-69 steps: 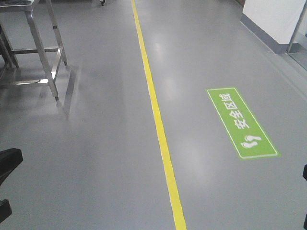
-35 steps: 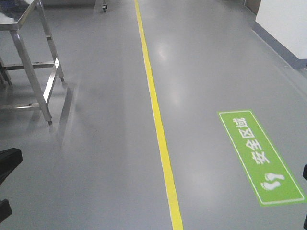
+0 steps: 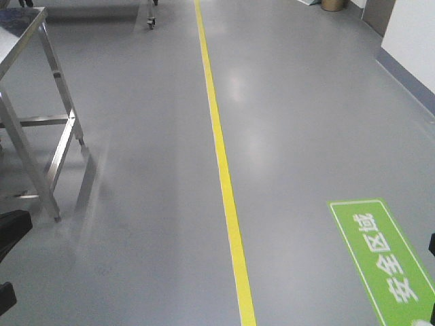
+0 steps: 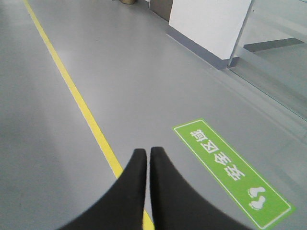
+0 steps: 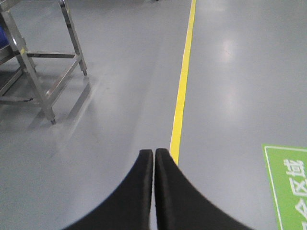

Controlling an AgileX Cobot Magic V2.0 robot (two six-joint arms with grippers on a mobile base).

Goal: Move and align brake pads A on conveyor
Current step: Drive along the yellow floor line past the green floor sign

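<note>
Out of every view: brake pads A and conveyor. Nearest, black curved left gripper (image 4: pixel 147 153), jaws pressed together, gripping nothing; likewise black right gripper (image 5: pixel 154 153), tips touching, empty. Below both, glossy grey floor (image 3: pixel 136 204), crossed by a long yellow painted line (image 3: pixel 224 183). Right of that, green rectangular floor sign (image 3: pixel 391 265) with white characters. Far left, shiny steel-legged table (image 3: pixel 44 122).

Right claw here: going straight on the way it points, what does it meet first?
Probably the grey floor, just left of the yellow line; nothing stands between it and the right claw. The steel table frame sits off to the left. Depth is hard to judge.
</note>
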